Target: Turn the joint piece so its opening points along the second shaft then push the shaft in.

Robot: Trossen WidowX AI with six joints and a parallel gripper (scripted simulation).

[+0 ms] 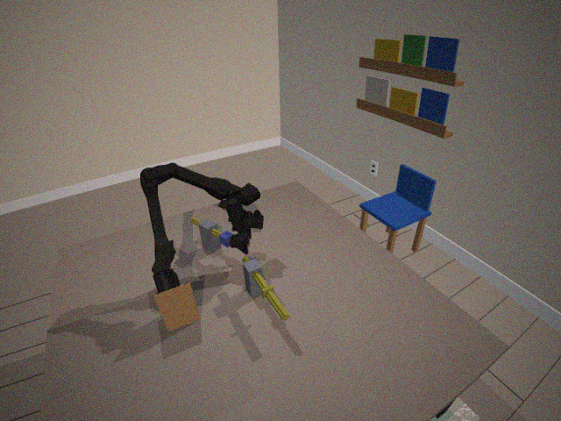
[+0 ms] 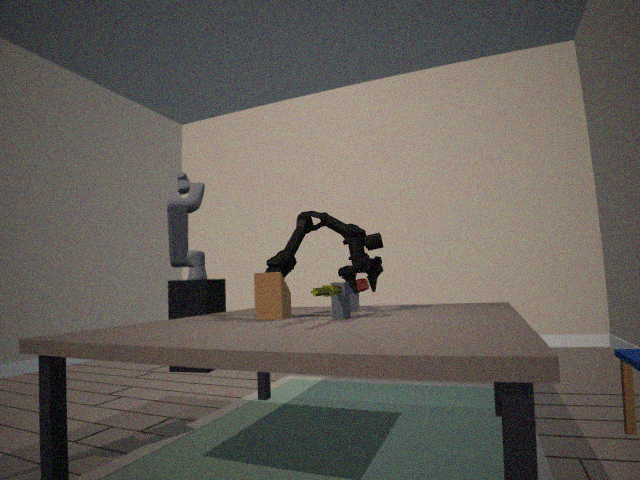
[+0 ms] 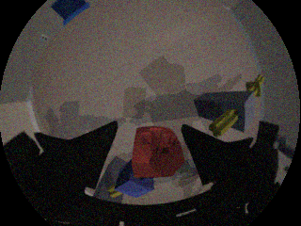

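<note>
The red joint piece [image 2: 362,284] [image 3: 157,152] is between the spread fingers in the wrist view and mostly hidden in the top view. My gripper [image 2: 363,289] [image 3: 150,126] is open around it, holding nothing. The blue hinge part [image 1: 225,238] [image 3: 136,186] is on the end of the first yellow shaft [image 1: 195,221] [image 3: 114,192], which is fixed to a grey block [image 1: 209,238]. The second yellow shaft [image 1: 276,303] [image 2: 323,290] [image 3: 223,123] runs through the other grey block [image 1: 252,276] [image 2: 339,302] [image 3: 218,104], its near end short of the joint piece. The red opening's exact direction is unclear.
An orange block [image 1: 177,307] [image 2: 268,295] stands by the arm's base on the table [image 1: 362,335] [image 2: 289,361]. A cross-shaped yellow handle [image 1: 267,289] sticks out from the second shaft. A grey robot arm [image 2: 178,232] and a blue chair [image 1: 395,210] are away from the work.
</note>
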